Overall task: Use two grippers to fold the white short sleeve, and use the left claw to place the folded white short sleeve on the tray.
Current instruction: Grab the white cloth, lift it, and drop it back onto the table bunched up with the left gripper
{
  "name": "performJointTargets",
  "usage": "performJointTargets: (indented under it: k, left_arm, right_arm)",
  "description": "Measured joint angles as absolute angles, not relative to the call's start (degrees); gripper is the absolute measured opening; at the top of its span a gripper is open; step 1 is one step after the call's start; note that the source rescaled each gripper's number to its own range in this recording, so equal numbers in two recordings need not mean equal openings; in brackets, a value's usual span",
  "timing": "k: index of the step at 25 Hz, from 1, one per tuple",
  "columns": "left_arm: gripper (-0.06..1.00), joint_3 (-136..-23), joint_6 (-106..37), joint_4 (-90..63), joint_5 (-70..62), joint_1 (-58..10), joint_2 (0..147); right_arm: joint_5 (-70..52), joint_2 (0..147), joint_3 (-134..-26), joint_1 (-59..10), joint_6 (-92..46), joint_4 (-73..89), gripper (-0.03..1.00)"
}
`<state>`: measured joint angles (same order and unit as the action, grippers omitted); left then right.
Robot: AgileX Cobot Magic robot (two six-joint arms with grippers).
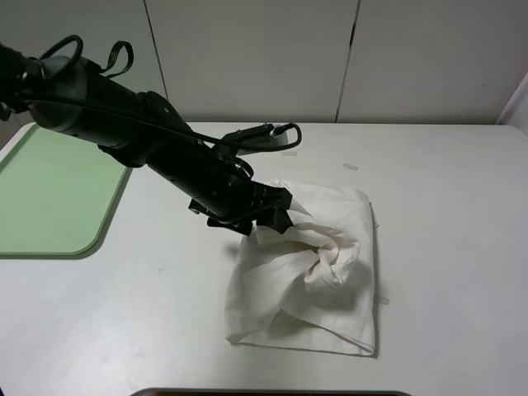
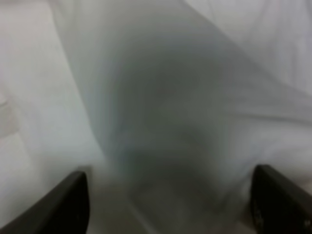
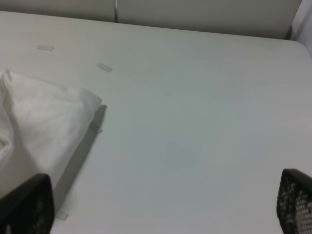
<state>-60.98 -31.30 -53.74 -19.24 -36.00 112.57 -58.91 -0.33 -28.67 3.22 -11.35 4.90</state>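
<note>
From the high camera I had the left claw (image 1: 276,216) down on the far-left edge of the white short sleeve (image 1: 309,272), which lay folded but rumpled in the middle of the table (image 1: 445,247). A bunch of cloth was drawn up toward the claw tip; whether it was truly pinched I could not tell from there. The shirt's long axis ran near to far. The tray (image 1: 49,194) sat well to the left, with nothing on it, so the carry would go leftward, and the left arm was the only one near.

On the left wrist camera, blurred cloth filled the gap between the two fingertips (image 2: 58,207), which stood apart; I judged them gripping a thick fold.

On the right wrist camera, the right gripper (image 3: 161,204) hung released, fingers spread wide over bare table, the shirt off to its left.
</note>
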Motion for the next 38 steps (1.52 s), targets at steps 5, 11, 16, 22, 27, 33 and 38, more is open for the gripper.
performJointTargets:
  k: [5, 11, 16, 22, 27, 33, 38]
  left_arm:
    - [0.68, -61.2, -36.5, -61.3, -17.4, -36.0, 114.8]
    - [0.68, -62.3, -44.7, -73.2, -17.0, -36.7, 116.3]
    - [0.68, -65.2, -60.4, -92.6, -16.7, -39.8, 116.5]
    - [0.68, -68.5, -67.2, -97.7, -16.5, -41.8, 116.7]
    - [0.68, -73.3, -70.0, -98.7, -16.5, -42.2, 118.1]
    - [0.68, -73.5, -73.4, -90.4, -19.5, -42.1, 117.8]
    - [0.68, -73.5, -64.8, -75.4, -24.0, -41.1, 114.9]
  right_arm:
    - [-58.9, -0.3, -28.7, 3.2, -11.4, 4.9, 1.00]
    - [-58.9, -0.3, -28.7, 3.2, -11.4, 4.9, 1.00]
    - [-58.9, -0.3, -28.7, 3.2, -11.4, 4.9, 1.00]
    - [-58.9, -0.3, -28.7, 3.2, -11.4, 4.9, 1.00]
    - [-58.9, -0.3, -28.7, 3.2, -11.4, 4.9, 1.00]
    - [-58.9, -0.3, -28.7, 3.2, -11.4, 4.9, 1.00]
    - [-58.9, -0.3, -28.7, 3.2, -11.4, 4.9, 1.00]
